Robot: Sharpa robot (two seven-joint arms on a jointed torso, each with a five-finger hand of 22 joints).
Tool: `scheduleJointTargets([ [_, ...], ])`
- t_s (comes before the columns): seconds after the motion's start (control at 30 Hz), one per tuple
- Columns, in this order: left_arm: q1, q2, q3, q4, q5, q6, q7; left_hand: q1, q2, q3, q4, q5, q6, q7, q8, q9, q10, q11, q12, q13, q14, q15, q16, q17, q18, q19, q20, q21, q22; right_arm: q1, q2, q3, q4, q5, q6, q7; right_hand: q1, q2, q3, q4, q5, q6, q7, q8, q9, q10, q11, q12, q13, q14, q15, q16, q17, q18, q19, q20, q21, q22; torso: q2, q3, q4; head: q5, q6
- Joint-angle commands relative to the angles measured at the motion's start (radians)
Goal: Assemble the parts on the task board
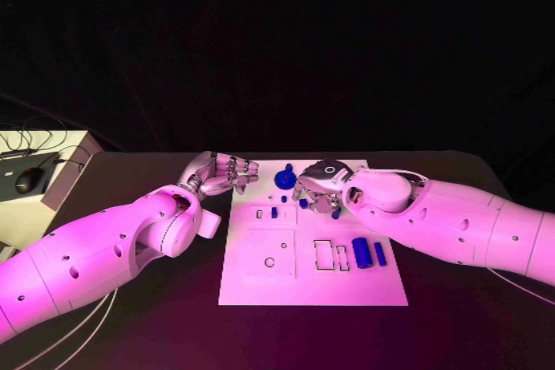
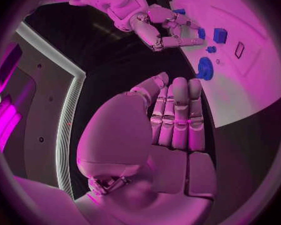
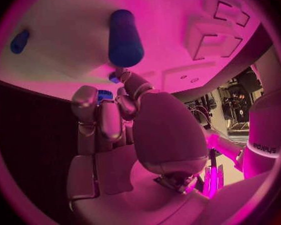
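The white task board [image 1: 312, 286] lies mid-table. My right hand [image 1: 319, 183] hovers over its far part with fingers curled, and the right wrist view shows a ribbed blue part [image 3: 104, 95] on the board beyond the fingers. Beside the thumb a small blue cylinder stands on the board. My left hand [image 1: 222, 173] is at the board's far left corner, with its fingers [image 2: 177, 115] straight, side by side and holding nothing. A round blue part [image 1: 285, 177] sits between the hands. Two blue cylinders [image 1: 362, 252] lie at the board's right, beside rectangular slots [image 1: 322, 254].
A small blue piece [image 1: 274, 213] and a square raised panel [image 1: 269, 254] with a hole are on the board's left half. A pale stand [image 1: 34, 185] with a dark device and cables is off the table's left edge.
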Motion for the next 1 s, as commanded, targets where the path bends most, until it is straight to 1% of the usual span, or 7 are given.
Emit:
scheduleJointTargets([
  [0.03, 0.0, 0.001, 0.0, 0.003, 0.005, 0.019, -0.001, 0.0, 0.008, 0.003, 0.004, -0.006, -0.008, -0.001, 0.003, -0.001, -0.006, -0.003, 0.006, -0.001, -0.008, 0.0, 0.006, -0.001, 0.014, 0.003, -0.005, -0.007, 0.001, -0.011, 0.005, -0.01, -0.009, -0.016, 0.1, -0.002, -0.006, 0.013, -0.002, 0.007, 0.0, 0.001, 0.003, -0.007, -0.002, -0.007, 0.003, -0.003, 0.001, -0.004, 0.006, -0.004, 0.0, 0.008, -0.002, 0.006, -0.003, 0.093, 0.001, -0.0002, 0.0001, -0.001, 0.0],
  [0.13, 0.0, 0.001, 0.0, 0.003, 0.005, 0.022, -0.003, -0.001, 0.01, 0.002, 0.004, -0.007, -0.009, -0.001, 0.003, -0.001, -0.008, -0.002, 0.006, -0.001, -0.008, 0.001, 0.006, -0.003, 0.014, 0.003, -0.005, -0.009, 0.002, -0.011, 0.009, -0.012, -0.014, -0.017, 0.133, -0.012, -0.015, 0.022, 0.003, 0.007, 0.008, -0.004, 0.015, -0.006, -0.003, -0.009, 0.013, 0.001, 0.001, -0.005, 0.014, -0.002, 0.0, 0.013, -0.003, 0.014, -0.005, 0.093, 0.001, 0.0001, 0.0004, -0.001, -0.001],
  [0.3, 0.0, 0.001, 0.0, 0.003, 0.006, 0.026, -0.006, -0.002, 0.01, 0.002, 0.005, -0.007, -0.009, -0.001, 0.003, -0.001, -0.01, -0.002, 0.006, -0.001, -0.008, 0.001, 0.006, -0.003, 0.015, 0.003, -0.005, -0.01, 0.001, -0.011, 0.012, -0.013, -0.018, -0.018, 0.167, -0.022, -0.026, 0.028, 0.011, 0.006, 0.034, -0.009, 0.025, -0.006, -0.004, -0.011, 0.023, 0.006, 0.003, -0.005, 0.02, 0.002, 0.002, 0.017, -0.002, 0.019, -0.001, 0.093, 0.0, 0.0006, -0.0004, -0.002, -0.003],
  [0.57, 0.001, 0.0, 0.0, 0.003, 0.008, 0.034, -0.014, -0.004, 0.01, 0.0, 0.007, -0.007, -0.011, -0.001, 0.002, -0.001, -0.014, -0.001, 0.006, -0.001, -0.008, 0.002, 0.006, -0.004, 0.015, 0.004, -0.004, -0.012, 0.001, -0.009, 0.018, -0.015, -0.022, -0.019, 0.21, -0.036, -0.04, 0.034, 0.018, 0.005, 0.067, -0.001, 0.032, -0.006, -0.004, -0.011, 0.031, 0.019, 0.007, -0.003, 0.025, 0.01, 0.006, 0.021, 0.0, 0.024, 0.011, 0.095, -0.001, 0.0, -0.0007, -0.004, -0.004],
  [0.8, 0.001, 0.0, 0.0, 0.002, 0.008, 0.042, -0.02, -0.004, 0.01, -0.002, 0.008, -0.007, -0.013, -0.001, 0.002, -0.001, -0.019, 0.0, 0.006, -0.001, -0.008, 0.003, 0.006, -0.005, 0.015, 0.005, -0.003, -0.015, -0.001, -0.007, 0.023, -0.016, -0.026, -0.018, 0.25, -0.048, -0.063, 0.04, 0.029, 0.011, 0.163, 0.003, 0.039, -0.006, -0.004, -0.013, 0.037, 0.026, 0.011, -0.003, 0.03, 0.016, 0.01, 0.023, 0.0, 0.026, 0.017, 0.096, -0.001, -0.0004, 0.0004, -0.004, -0.005],
  [0.87, 0.001, -0.001, 0.0, 0.002, 0.008, 0.045, -0.023, -0.005, 0.01, -0.002, 0.009, -0.007, -0.014, -0.001, 0.002, -0.001, -0.021, 0.001, 0.007, -0.001, -0.008, 0.003, 0.006, -0.006, 0.016, 0.006, -0.002, -0.016, -0.001, -0.006, 0.024, -0.016, -0.027, -0.018, 0.259, -0.052, -0.077, 0.042, 0.054, 0.002, 0.169, 0.004, 0.042, -0.007, -0.004, -0.013, 0.039, 0.031, 0.012, -0.002, 0.031, 0.021, 0.012, 0.025, 0.0, 0.027, 0.026, 0.097, -0.001, -0.0003, -0.0001, -0.004, -0.005],
  [1.0, 0.001, -0.002, 0.0, 0.002, 0.008, 0.049, -0.027, -0.005, 0.01, -0.004, 0.011, -0.007, -0.016, -0.001, 0.003, -0.001, -0.024, 0.001, 0.007, -0.001, -0.009, 0.003, 0.006, -0.007, 0.016, 0.006, -0.001, -0.019, -0.002, -0.005, 0.025, -0.017, -0.03, -0.018, 0.266, -0.058, -0.098, 0.045, 0.073, 0.007, 0.173, 0.003, 0.046, -0.006, -0.004, -0.013, 0.041, 0.037, 0.015, -0.002, 0.033, 0.023, 0.014, 0.025, 0.0, 0.026, 0.032, 0.098, 0.0, -0.0002, -0.0003, -0.005, -0.005],
])
